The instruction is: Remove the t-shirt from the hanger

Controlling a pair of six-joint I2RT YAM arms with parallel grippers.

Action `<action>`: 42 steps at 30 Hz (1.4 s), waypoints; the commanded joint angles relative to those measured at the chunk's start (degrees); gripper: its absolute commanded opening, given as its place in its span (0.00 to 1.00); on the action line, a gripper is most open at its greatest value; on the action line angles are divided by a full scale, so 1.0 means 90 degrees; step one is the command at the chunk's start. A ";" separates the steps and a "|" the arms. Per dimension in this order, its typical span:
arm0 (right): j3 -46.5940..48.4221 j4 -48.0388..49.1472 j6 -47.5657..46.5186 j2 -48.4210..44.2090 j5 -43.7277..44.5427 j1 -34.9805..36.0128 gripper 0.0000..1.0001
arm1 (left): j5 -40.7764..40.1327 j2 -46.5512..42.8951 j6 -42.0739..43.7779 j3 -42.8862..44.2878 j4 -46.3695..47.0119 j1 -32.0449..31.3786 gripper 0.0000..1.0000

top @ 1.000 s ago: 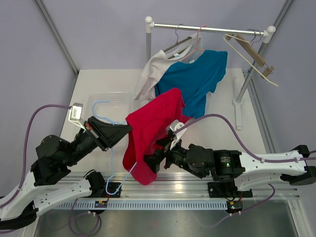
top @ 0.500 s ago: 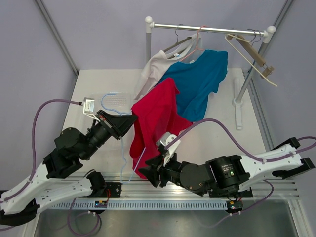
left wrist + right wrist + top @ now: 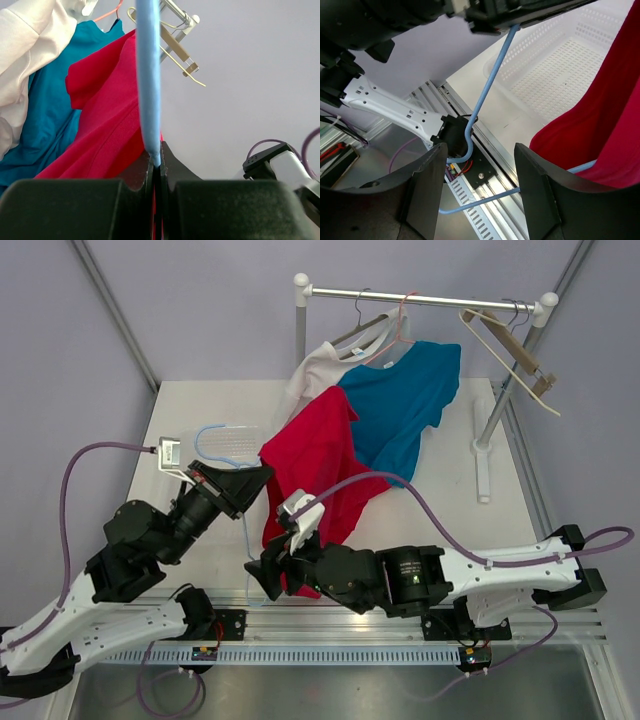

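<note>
We see the left gripper (image 3: pixel 156 167) pinched tight on the light blue plastic hanger (image 3: pixel 147 75), its two dark jaws meeting on the thin blue strip with no gap showing. From the top camera this gripper is raised above the left half of the table (image 3: pixel 450 510), tilted up towards the clothes rail (image 3: pixel 420 300).

The red t-shirt (image 3: pixel 320 450) hangs in the air in front of the rail, between the two arms. Its upper part lies just beside the left gripper's tip and its lower hem drops down against the right arm. In the right wrist view a blue bar of the hanger runs into the red cloth, so we take the shirt to be on the hanger.

The right gripper (image 3: pixel 480 150) stands wide apart, raised and near the front edge of the table, gripping nothing. The hanger's blue bars cross the space beyond its fingers, and we cannot tell whether they touch.

Below lies a white perforated basket (image 3: pixel 560 65). On the rail hang a teal t-shirt (image 3: pixel 400 400), a pale t-shirt (image 3: pixel 310 380) and a bare wooden hanger (image 3: pixel 510 345).
</note>
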 commanded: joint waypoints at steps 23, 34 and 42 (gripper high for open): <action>0.0347 0.0848 -0.0338 0.0465 -0.0946 -0.0731 0.20 | 0.0738 -0.0496 -0.0582 0.0059 0.0437 -0.0007 0.00; -0.0297 0.1258 0.0131 -0.0422 -0.1268 -0.0731 0.00 | 0.0639 -0.0623 -0.0056 0.0146 0.0037 -0.0007 0.43; -0.0542 0.1415 0.0482 -0.1088 -0.1893 -0.0731 0.00 | 0.1069 -0.1072 0.0453 0.0420 -0.0871 -0.0006 0.93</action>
